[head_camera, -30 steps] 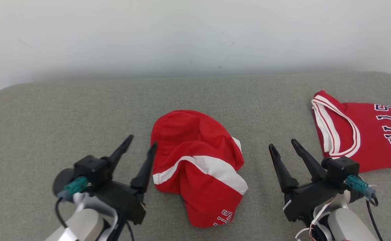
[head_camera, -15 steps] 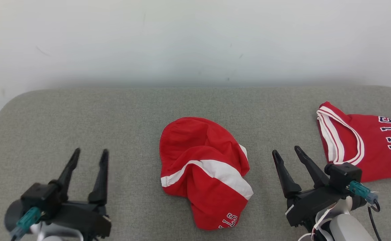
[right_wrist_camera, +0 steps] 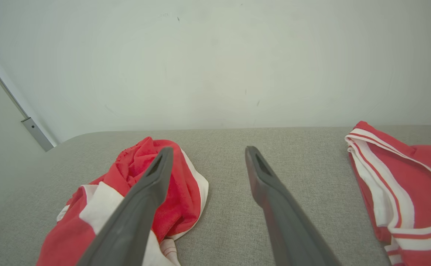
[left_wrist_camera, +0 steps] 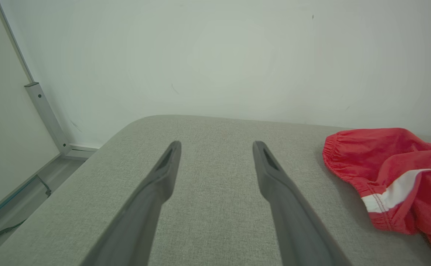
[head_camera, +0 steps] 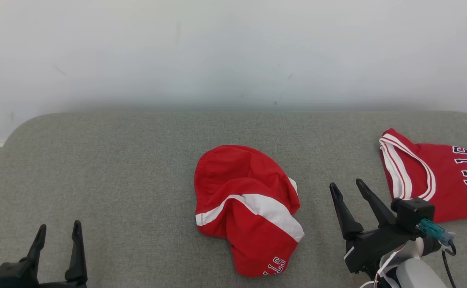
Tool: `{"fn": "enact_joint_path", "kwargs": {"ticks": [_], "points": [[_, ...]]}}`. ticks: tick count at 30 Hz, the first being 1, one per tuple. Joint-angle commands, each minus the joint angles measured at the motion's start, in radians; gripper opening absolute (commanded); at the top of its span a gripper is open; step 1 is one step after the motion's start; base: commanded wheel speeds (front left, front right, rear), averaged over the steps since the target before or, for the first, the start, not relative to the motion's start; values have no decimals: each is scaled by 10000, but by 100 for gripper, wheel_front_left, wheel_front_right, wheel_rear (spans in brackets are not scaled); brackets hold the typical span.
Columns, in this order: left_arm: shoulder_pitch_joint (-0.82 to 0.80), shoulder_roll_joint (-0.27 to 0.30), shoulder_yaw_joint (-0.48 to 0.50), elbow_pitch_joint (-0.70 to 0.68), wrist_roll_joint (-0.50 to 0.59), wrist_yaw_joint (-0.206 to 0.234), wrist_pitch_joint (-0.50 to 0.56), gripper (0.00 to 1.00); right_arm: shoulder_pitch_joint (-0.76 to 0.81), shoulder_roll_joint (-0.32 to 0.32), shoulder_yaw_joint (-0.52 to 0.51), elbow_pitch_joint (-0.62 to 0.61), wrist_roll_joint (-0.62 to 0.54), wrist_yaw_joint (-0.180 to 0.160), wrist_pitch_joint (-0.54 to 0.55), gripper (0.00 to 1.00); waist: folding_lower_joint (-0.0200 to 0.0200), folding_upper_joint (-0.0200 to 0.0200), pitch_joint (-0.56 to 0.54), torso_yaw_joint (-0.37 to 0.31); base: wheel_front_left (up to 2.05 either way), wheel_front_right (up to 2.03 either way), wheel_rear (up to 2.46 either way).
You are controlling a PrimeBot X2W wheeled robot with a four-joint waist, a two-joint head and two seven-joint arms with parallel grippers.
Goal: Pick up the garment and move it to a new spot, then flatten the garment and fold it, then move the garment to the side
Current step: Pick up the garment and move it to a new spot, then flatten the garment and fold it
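Dark, white-edged letters run sideways on the red jersey [head_camera: 445, 180], reading "ULLS" before the frame edge cuts them; the red shorts [head_camera: 241, 176] show a tilted "LLS" near the hem.

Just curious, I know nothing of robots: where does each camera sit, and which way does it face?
Head: on the head, looking down on the grey cushion; left fingers and right fingers show.
Left wrist: along the left fingers, toward the wall.
Right wrist: along the right fingers, toward the wall.
Shared: all see the crumpled red garment.
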Motion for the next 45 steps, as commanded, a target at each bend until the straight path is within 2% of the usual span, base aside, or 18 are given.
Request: {"fn": "enact_joint_path", "kwargs": {"ticks": [1,4,9,17,24,26,36,45], "points": [[77,34,16,16,95,2,-9,100,72,-40,-47,7,-5,-13,34,100,1,0,-12,20,0,0,0],[118,4,-64,82,12,-59,33,100,81,-34,-74,-23,-44,-13,64,100,1,0,-30,50,0,0,0],[-151,-219,-364,-125,-55,-431,19,100,103,-46,-32,-88,-61,-13,90,100,1,0,-18,35,0,0,0],[-969,-749,-1180,471,-469,-1761,171,100,-96,-35,138,-169,-61,-13,146,100,1,0,160,-447,0,0,0],[-1797,-1371,-1607,1983,-1148,-3002,411,100,-247,-65,162,-205,-52,-13,141,100,1,0,408,-1013,0,0,0],[-2076,-1450,-1669,2547,-1256,-3242,520,100,-311,-63,203,-218,-49,-13,129,100,1,0,502,-1181,0,0,0],[-3341,-2070,-2142,5016,-1347,-3933,470,100,-534,-17,244,-204,5,-13,-15,100,1,0,1028,-1703,0,0,0],[-4018,-2440,-2566,6567,-1626,-4152,432,100,-704,51,227,-72,-17,-13,-137,100,1,0,1258,-1753,0,0,0]]}}
